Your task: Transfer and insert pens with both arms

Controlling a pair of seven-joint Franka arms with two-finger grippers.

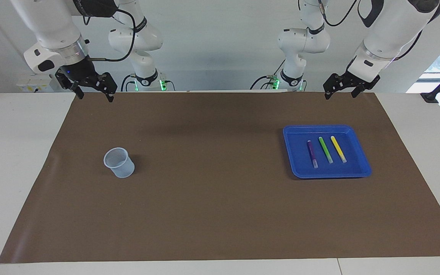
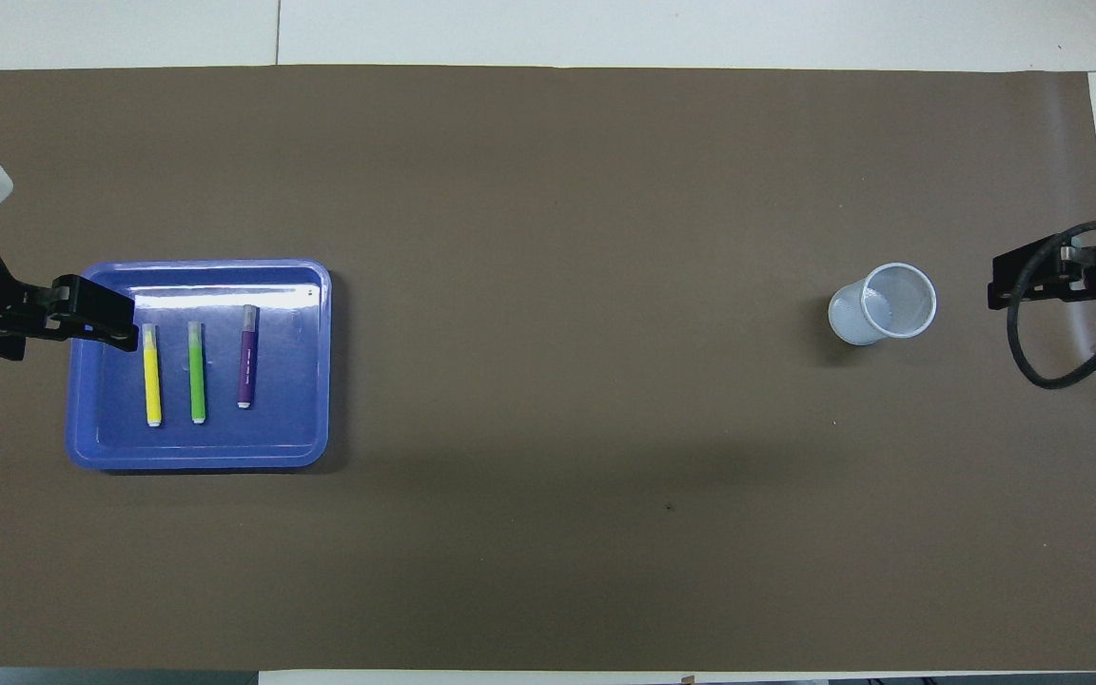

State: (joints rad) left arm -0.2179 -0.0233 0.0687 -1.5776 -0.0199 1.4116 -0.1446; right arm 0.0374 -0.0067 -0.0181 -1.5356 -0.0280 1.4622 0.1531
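Three pens lie side by side in a blue tray toward the left arm's end of the table: purple, green and yellow. Their pale cap ends point away from the robots. A translucent cup stands upright toward the right arm's end. My left gripper hangs open in the air high above the tray, holding nothing. My right gripper hangs open high above the cup, also holding nothing.
A brown mat covers most of the white table. Two slimmer white arms with green-lit bases stand at the robots' end between the big arms. A black cable loops off the right gripper.
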